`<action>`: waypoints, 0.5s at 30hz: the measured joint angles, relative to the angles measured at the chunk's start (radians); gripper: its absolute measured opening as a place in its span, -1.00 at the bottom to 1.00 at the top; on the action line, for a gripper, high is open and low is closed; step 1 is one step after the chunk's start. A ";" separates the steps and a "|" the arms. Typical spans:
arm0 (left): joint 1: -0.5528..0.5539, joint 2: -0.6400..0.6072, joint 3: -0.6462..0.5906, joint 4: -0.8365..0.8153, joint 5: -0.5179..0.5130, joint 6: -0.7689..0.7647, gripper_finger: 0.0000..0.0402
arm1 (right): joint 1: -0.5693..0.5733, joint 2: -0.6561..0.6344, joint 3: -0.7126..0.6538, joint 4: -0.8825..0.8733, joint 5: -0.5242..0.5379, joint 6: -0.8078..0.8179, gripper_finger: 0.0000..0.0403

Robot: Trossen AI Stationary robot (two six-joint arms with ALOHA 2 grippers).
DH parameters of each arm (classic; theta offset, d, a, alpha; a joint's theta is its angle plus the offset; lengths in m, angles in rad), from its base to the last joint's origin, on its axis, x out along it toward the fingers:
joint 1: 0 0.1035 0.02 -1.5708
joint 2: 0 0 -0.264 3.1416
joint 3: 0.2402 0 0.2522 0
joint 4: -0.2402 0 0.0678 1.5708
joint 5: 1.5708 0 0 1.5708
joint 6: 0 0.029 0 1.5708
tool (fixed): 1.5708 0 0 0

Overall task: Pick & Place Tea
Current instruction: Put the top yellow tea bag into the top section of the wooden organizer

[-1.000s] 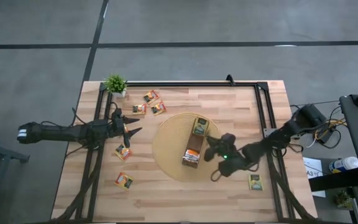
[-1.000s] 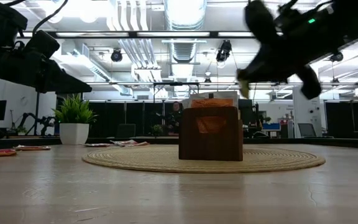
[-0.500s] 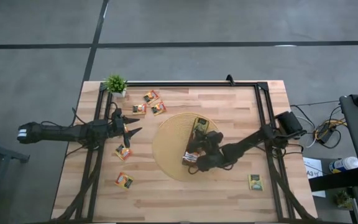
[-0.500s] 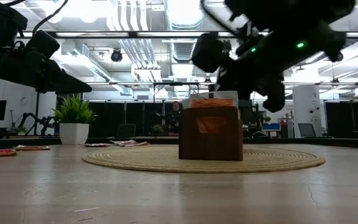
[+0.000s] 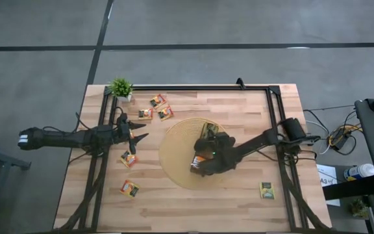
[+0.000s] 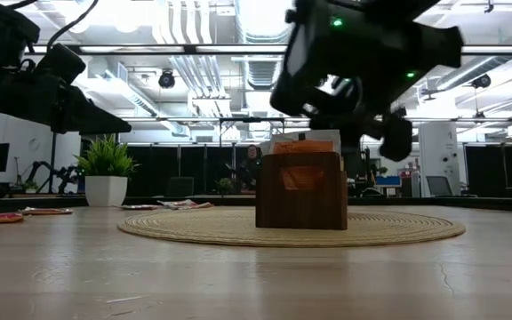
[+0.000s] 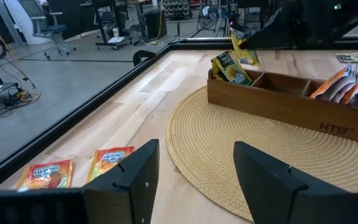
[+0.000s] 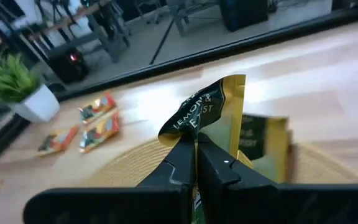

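Right wrist view: right pincer [image 8: 194, 148] pinches a green-and-yellow sachet [image 8: 213, 112]

Both arms are dark, jointed and cable-draped: the left arm [image 5: 70, 138] carries a white marking near its outer end, the right arm [image 5: 255, 144] shows small green lights, and each ends in 2 broad black fingers [image 7: 128, 182].

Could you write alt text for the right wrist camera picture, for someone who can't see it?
The right gripper is shut on a dark green-and-yellow lemon tea sachet, held over a round woven mat. Beyond lie orange sachets on the wooden table and a potted plant.
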 joint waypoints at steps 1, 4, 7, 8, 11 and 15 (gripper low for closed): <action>0.000 0.001 0.000 0.000 0.000 0.000 0.01 | -0.001 0.017 0.016 0.003 0.004 0.019 -0.96; 0.000 0.001 0.000 0.000 0.000 0.000 0.01 | -0.013 0.087 0.065 0.000 0.005 0.066 -0.96; 0.000 0.002 0.000 0.000 0.000 0.000 0.01 | -0.027 0.142 0.113 -0.041 0.005 0.118 -0.96; 0.000 0.002 0.000 0.000 0.000 0.000 0.01 | -0.031 0.157 0.131 -0.064 0.007 0.143 -0.96; 0.000 0.002 0.000 0.000 0.000 0.000 0.01 | -0.036 0.189 0.170 -0.177 -0.007 0.210 -0.96; 0.000 0.002 0.000 0.000 0.000 0.000 0.01 | -0.037 0.186 0.192 -0.239 -0.035 0.213 -0.96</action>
